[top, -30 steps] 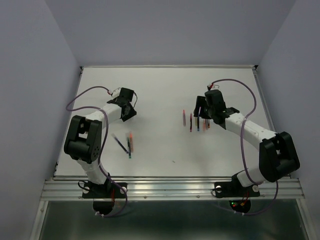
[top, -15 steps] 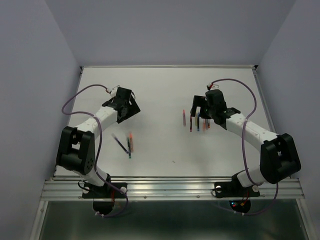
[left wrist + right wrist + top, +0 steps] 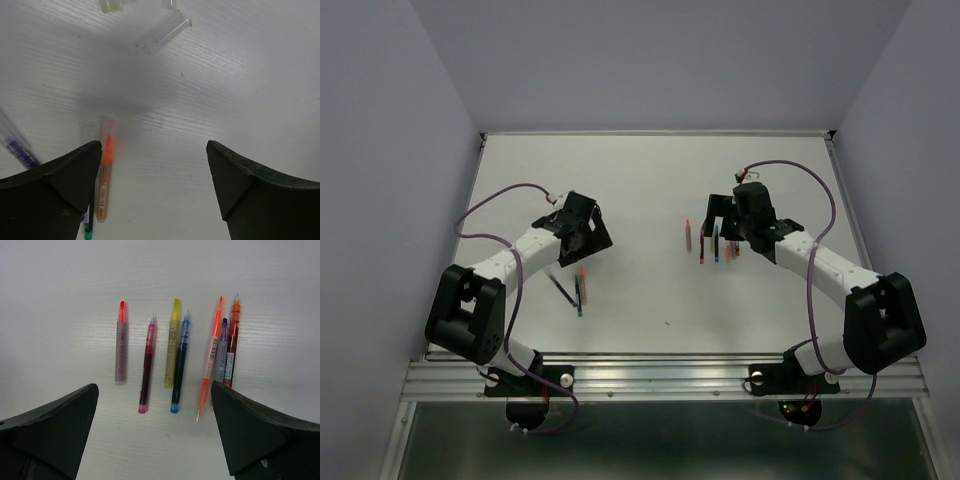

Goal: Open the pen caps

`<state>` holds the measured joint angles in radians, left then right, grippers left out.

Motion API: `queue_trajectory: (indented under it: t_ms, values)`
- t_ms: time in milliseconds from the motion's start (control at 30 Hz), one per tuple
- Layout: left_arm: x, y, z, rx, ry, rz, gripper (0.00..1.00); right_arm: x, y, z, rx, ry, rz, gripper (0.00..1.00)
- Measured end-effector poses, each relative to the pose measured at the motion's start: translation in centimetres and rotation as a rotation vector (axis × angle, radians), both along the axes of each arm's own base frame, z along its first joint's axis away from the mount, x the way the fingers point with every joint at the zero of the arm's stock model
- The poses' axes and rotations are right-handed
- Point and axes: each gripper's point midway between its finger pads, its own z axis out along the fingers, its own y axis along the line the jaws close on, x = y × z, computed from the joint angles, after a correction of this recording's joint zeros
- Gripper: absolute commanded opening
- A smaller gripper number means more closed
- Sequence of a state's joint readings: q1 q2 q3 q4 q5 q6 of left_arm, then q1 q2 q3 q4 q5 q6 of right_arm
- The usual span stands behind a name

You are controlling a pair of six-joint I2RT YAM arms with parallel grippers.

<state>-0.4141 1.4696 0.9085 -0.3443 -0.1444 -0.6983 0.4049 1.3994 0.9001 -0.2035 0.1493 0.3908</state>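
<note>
Now left gripper [image 3: 154, 147] is hovering jaws-spread by orange highlighter, ready to grab; right gripper [image 3: 155, 387] likewise spread, waiting

From above and behind we see the whole worktop [image 3: 650, 180]; our wrist views face down, close over pens [image 3: 172, 350] it also shows.

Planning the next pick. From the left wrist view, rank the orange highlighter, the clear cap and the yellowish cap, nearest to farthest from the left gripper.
1. orange highlighter, low left, beside the left gripper.
2. clear cap, ahead, upper centre.
3. yellowish cap, at the top edge.
</note>
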Motion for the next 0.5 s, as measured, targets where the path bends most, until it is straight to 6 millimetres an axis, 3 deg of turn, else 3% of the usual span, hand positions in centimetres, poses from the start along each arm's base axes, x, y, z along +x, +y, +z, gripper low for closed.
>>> queue_trajectory:
  t_ms: [200, 500]
  values:
    - [-0.44, -0.85, -0.2, -0.008, 0.011, -0.021, 0.92, 0.02, -0.03, 0.02, -0.003, -0.002, 0.002, 1.0]
    - [-0.81, -0.58, -0.58, 0.002, 0.027, -0.01, 0.9, -0.07, -0.31, -0.25, -0.016, 0.001, -0.004, 1.0]
